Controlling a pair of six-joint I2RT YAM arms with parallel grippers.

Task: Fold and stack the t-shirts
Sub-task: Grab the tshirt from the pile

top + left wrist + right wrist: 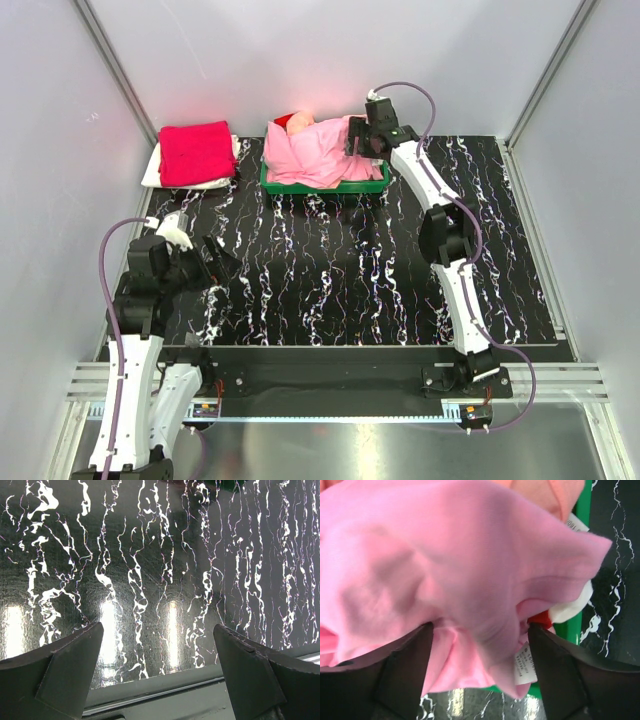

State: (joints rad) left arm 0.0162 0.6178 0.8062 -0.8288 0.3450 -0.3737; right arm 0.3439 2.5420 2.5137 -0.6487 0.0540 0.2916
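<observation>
Nearest, by the near-left corner of the black white-veined table (350,270), the left gripper (157,630) is held fully spread over bare surface, with nothing in it. At the far edge, near its middle, a green plastic tray (320,187) is heaped with unfolded tees. A crumpled bubblegum-pink cotton t-shirt (470,555) lies uppermost, its white label showing. Peach-salmon (555,490), white (570,610) and red (542,619) cloth is glimpsed beneath. The right gripper (480,630) is set astride a bunch of the pink cloth, jaws wide; a firm pinch cannot be confirmed. In the far-left corner, a folded crimson-magenta tee (195,152) is stacked on a folded white tee (155,170). Two are judged done; the tray's heap remains.
</observation>
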